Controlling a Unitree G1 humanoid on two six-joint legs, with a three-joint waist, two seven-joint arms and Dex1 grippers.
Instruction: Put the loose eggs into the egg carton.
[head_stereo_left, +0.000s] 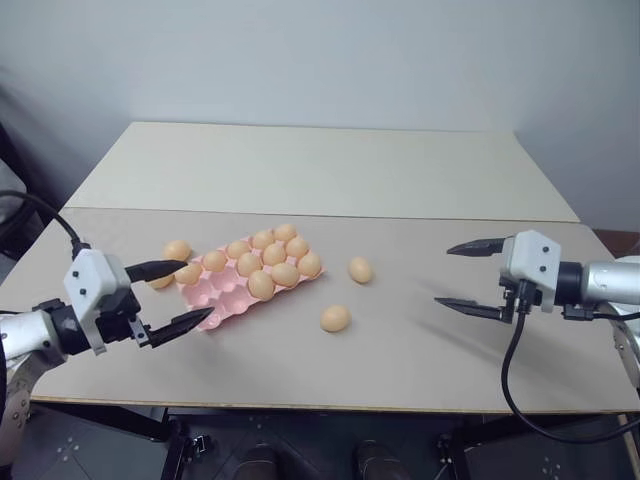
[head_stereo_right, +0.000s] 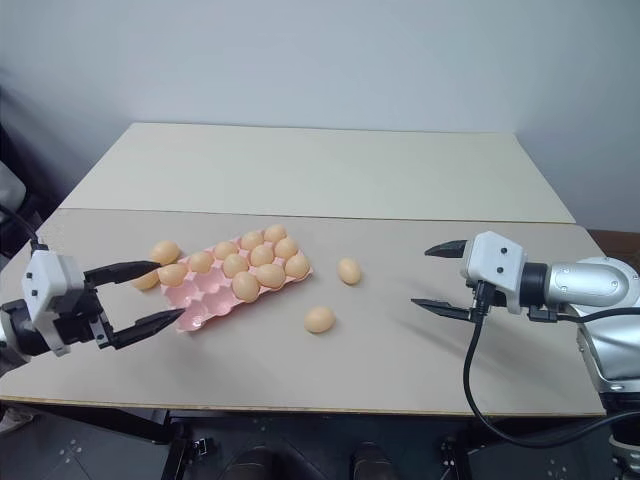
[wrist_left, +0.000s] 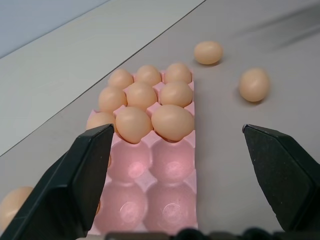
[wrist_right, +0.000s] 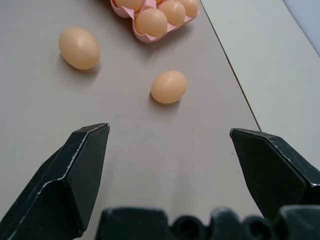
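Two smooth orange-tan loose eggs (head_stereo_left: 336, 318) lie on the counter right of the pink moulded egg carton (head_stereo_left: 222, 300), nearer the right gripper (head_stereo_left: 459, 274); both grippers' jaws gape empty.

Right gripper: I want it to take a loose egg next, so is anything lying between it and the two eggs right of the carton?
Nothing visible. Bare table lies between the open right gripper and both loose eggs, the farther egg and the nearer egg. The egg carton sits beyond them, with empty cups at its left end.
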